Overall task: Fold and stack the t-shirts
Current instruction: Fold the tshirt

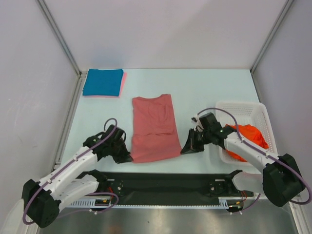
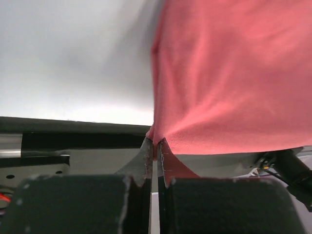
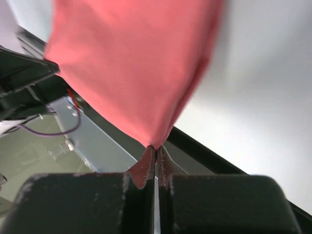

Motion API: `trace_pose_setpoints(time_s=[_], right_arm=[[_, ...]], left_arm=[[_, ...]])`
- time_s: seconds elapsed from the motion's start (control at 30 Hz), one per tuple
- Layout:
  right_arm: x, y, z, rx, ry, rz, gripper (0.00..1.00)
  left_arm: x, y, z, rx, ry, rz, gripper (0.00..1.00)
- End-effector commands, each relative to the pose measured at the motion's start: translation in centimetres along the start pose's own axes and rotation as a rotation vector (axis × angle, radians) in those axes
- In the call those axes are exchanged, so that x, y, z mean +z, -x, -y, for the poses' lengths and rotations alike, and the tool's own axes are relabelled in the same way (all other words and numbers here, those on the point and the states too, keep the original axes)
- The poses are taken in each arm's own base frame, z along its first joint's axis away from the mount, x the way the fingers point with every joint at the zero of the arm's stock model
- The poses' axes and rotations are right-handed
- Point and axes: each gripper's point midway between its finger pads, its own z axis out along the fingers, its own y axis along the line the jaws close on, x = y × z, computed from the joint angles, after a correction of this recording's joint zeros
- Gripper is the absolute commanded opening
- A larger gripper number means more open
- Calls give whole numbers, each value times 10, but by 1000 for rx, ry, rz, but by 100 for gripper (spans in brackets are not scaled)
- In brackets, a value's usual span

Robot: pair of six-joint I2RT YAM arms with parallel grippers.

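Two sets of jaws are shut on the near hem of the dusty salmon-red t-shirt [image 1: 153,127], one at each corner. The left jaws pinch the near-left corner. In the left wrist view a small peak of cloth is caught between them, and the rest of the shirt spreads away above. The right jaws pinch the near-right corner in the same way, the cloth narrowing to a point where they meet.

Seen from above, this shirt lies in the middle of the desk [image 1: 209,90] as a long narrow panel running away from the arms, its neckline at the far end. The pinched corners are lifted slightly off the surface.

At the far-left corner of the desk a teal-blue t-shirt [image 1: 102,82] lies folded into a neat rectangle on top of a light pink t-shirt [image 1: 124,84]. Only a thin edge of the pink one shows along the right and near sides.

By the right edge stands a white lattice basket [image 1: 243,105] with bright orange-red t-shirts [image 1: 249,136] bunched inside. The right arm [image 1: 241,145] crosses over its near-left part, while the left arm [image 1: 73,165] reaches in from the near-left.
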Motion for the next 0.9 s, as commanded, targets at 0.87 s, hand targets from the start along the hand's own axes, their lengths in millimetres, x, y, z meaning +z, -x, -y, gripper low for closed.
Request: trace_pose_setpoints(time_s=[0.87], right_arm=[[20, 332, -73, -151, 82, 245, 0]], left_arm=[[2, 297, 180, 216, -41, 222, 0]])
